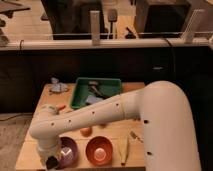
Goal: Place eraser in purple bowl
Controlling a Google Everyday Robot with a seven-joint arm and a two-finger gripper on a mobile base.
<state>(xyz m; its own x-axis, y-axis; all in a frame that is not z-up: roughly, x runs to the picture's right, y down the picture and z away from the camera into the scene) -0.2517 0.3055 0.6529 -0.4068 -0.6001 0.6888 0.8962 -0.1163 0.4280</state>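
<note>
The purple bowl [69, 151] stands at the table's front left, next to the orange bowl [98, 150]. My white arm sweeps across from the right, bends at the left edge of the table and points down. The gripper [52, 160] is at the bottom left, right against the purple bowl's left rim. A small dark shape shows at the gripper's tip, but I cannot tell whether it is the eraser. I see the eraser nowhere else; the arm hides much of the table.
A green tray [80, 95] with dark items stands at the back centre. A grey object [57, 87] lies back left. A small orange thing [86, 131], a yellowish piece [125, 150] and a utensil [136, 136] lie near the orange bowl.
</note>
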